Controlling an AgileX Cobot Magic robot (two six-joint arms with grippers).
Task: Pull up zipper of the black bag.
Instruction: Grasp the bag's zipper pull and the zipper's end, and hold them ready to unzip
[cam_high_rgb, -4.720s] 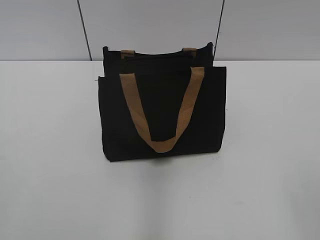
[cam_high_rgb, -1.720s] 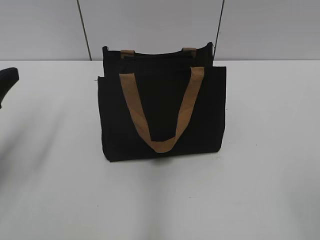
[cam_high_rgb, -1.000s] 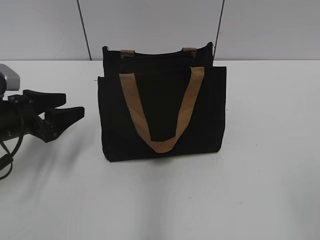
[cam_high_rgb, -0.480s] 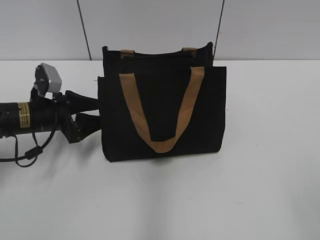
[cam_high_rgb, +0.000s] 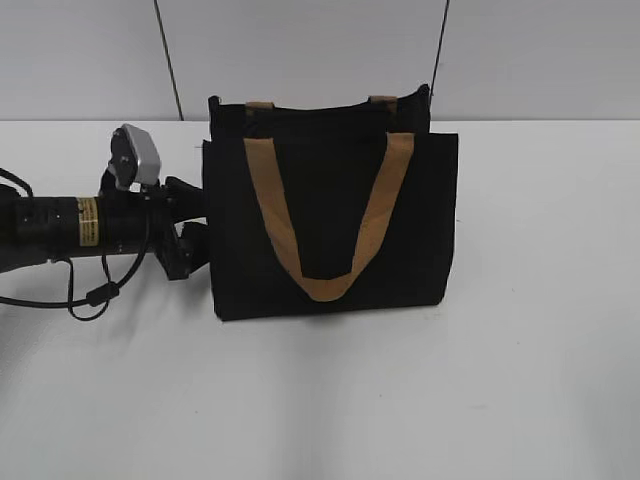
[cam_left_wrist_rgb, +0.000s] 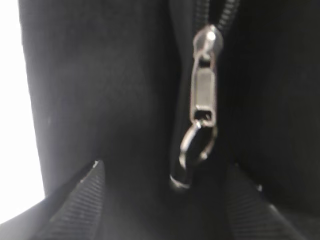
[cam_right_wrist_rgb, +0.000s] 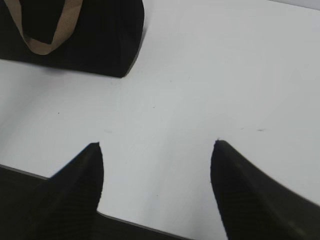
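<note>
The black bag (cam_high_rgb: 325, 200) stands upright on the white table (cam_high_rgb: 520, 380), a tan handle (cam_high_rgb: 325, 285) hanging down its front. My left gripper (cam_high_rgb: 195, 226) is open and pressed against the bag's left side. In the left wrist view the bag (cam_left_wrist_rgb: 100, 75) fills the frame. The zipper's silver pull tab (cam_left_wrist_rgb: 202, 95) hangs between and just beyond the tips of the open left gripper (cam_left_wrist_rgb: 164, 165). My right gripper (cam_right_wrist_rgb: 156, 144) is open and empty over bare table, with the bag's corner (cam_right_wrist_rgb: 100, 35) far ahead at the upper left. It is out of the exterior view.
A grey panelled wall (cam_high_rgb: 300, 50) rises close behind the bag. The left arm (cam_high_rgb: 60, 230) and its looping cable (cam_high_rgb: 95, 295) lie low over the left of the table. The table's near edge (cam_right_wrist_rgb: 150, 225) runs just under the right gripper.
My left arm came in from the left edge and moved right until its open gripper reached the bag's side. The bag has shifted slightly to the right.
</note>
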